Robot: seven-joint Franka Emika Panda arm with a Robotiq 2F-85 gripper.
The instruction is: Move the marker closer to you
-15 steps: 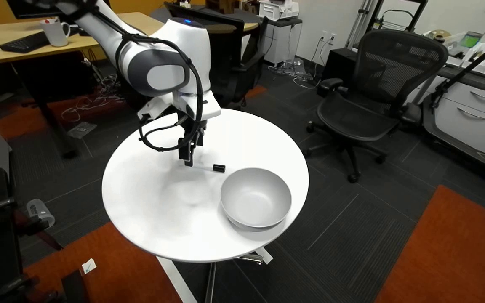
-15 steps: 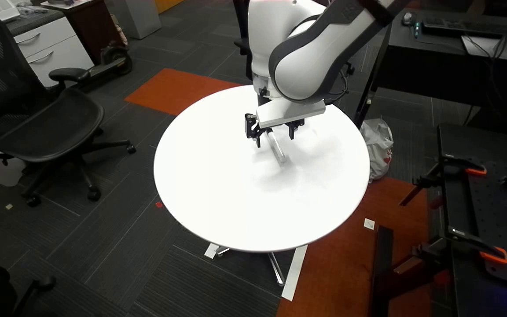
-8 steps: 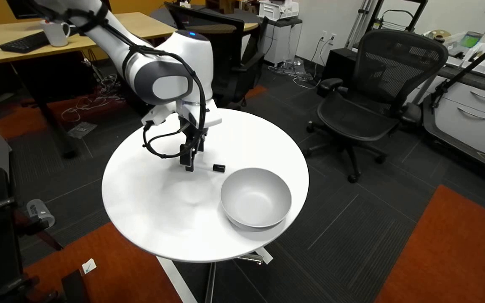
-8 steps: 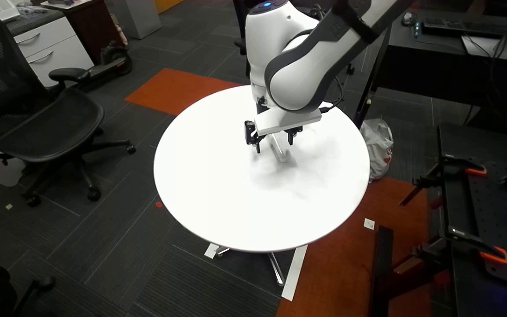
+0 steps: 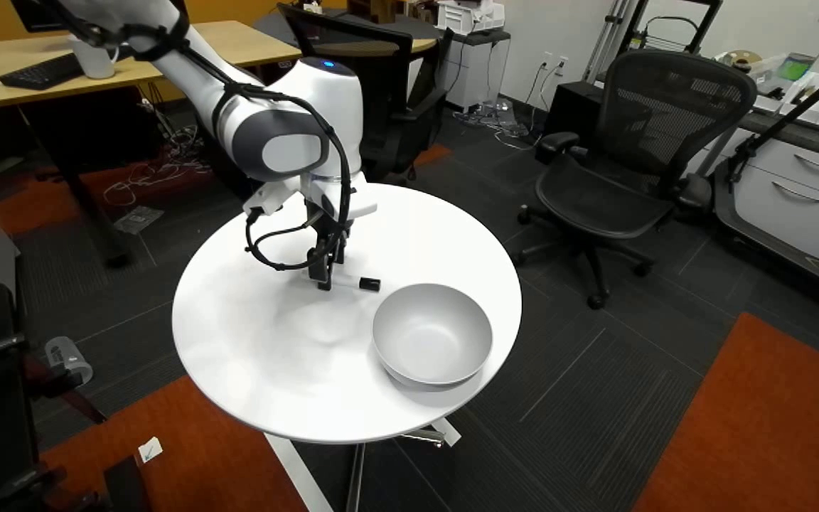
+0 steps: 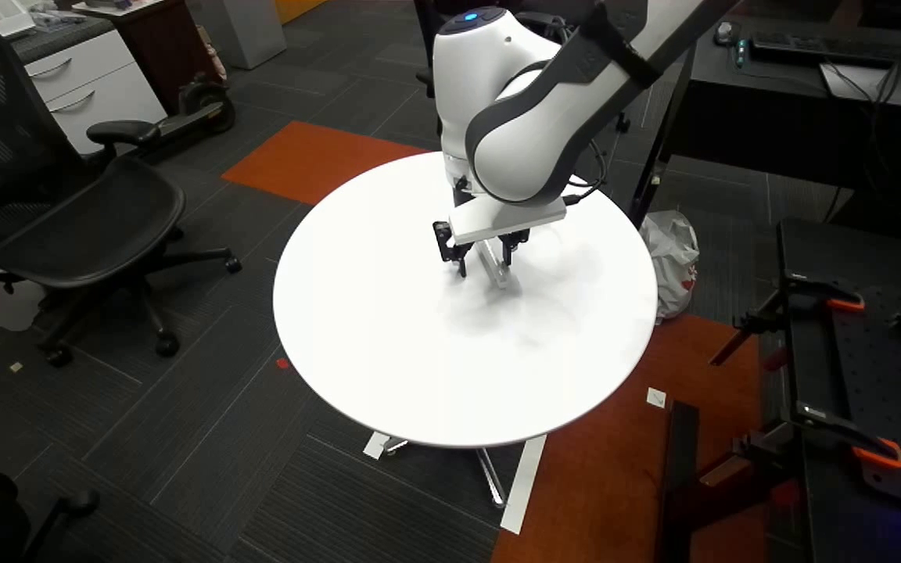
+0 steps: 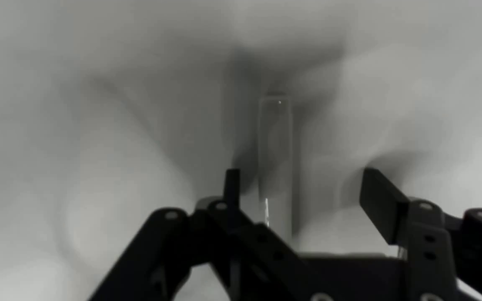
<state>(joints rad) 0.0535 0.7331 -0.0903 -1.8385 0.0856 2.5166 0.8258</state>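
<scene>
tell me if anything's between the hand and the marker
Nothing visible is: in the wrist view the hand is open and the marker shows between its fingers; the bowl stands aside, near the black cap.

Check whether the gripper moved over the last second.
Yes. In an exterior view, the Robotiq gripper has come lower in the picture and slightly nearer the grey bowl, which hasn't moved.

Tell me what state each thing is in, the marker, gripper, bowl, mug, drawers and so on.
Marker: lying on the table, black cap on.
Gripper: open, fingers apart on either side of the marker.
Bowl: upright on the table.
Mug: upright on the desk.
Drawers: shut.
Arm light: lit blue.
</scene>
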